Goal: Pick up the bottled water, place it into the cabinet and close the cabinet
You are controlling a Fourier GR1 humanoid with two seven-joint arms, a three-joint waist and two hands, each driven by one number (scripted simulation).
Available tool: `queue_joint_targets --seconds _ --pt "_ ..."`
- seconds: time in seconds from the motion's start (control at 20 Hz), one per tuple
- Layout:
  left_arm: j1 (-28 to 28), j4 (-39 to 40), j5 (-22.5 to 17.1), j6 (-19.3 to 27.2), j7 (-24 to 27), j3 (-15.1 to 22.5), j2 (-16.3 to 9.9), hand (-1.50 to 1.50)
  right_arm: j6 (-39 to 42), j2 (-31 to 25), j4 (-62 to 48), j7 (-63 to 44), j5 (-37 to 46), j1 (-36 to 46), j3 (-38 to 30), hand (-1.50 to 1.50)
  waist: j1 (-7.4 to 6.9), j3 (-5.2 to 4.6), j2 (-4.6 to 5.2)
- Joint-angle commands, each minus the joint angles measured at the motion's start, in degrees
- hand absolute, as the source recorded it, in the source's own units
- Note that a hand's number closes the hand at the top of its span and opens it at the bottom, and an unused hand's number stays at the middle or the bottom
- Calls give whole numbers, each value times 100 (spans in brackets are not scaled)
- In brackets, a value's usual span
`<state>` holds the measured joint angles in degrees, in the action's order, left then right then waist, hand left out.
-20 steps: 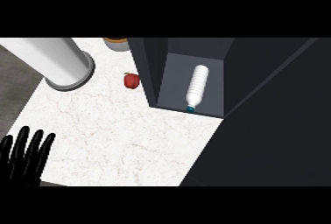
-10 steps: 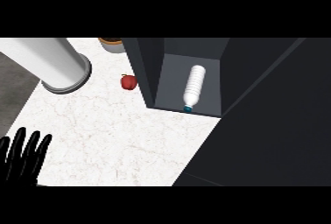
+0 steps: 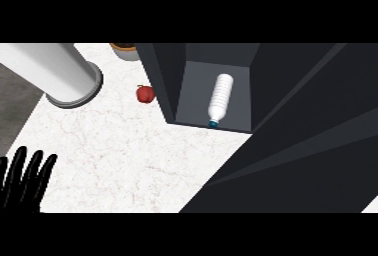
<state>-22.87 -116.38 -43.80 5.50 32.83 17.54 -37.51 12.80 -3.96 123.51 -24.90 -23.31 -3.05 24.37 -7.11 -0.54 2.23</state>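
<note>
The bottled water, white with a blue cap, lies on its side inside the dark cabinet, cap toward the front edge. The cabinet's dark door fills the right half of the view and leaves the opening uncovered. My left hand rests at the lower left edge, fingers straight and up, holding nothing. My right hand does not show in this view.
A large grey cylinder stands at the upper left on the white marble counter. A small red fruit lies just left of the cabinet. A brown-rimmed pot sits at the top edge.
The dark door has swung further left across the right side of the view. The view has shifted slightly, and my left hand sits a little lower and further left.
</note>
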Motion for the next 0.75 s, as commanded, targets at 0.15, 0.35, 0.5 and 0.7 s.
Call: queue_joint_targets --seconds 0.15,0.35,0.5,0.7 --pt "107 127 -85 -189 -16 -35 -8 -150 -1688 386 -1798 178 63 1948 -542 150 -125 21 12" --pt "80 202 30 -141 -13 165 129 -150 -2415 392 -2963 294 -235 3261 -765 150 -102 37 -28" --pt "56 345 -29 -303 114 50 144 -150 -2492 393 -3991 526 -403 4159 -1112 150 -107 38 -27" --pt "5 248 -66 -312 17 -8 85 -150 -2601 393 -5174 650 -825 5261 -1361 150 -2 47 -69"
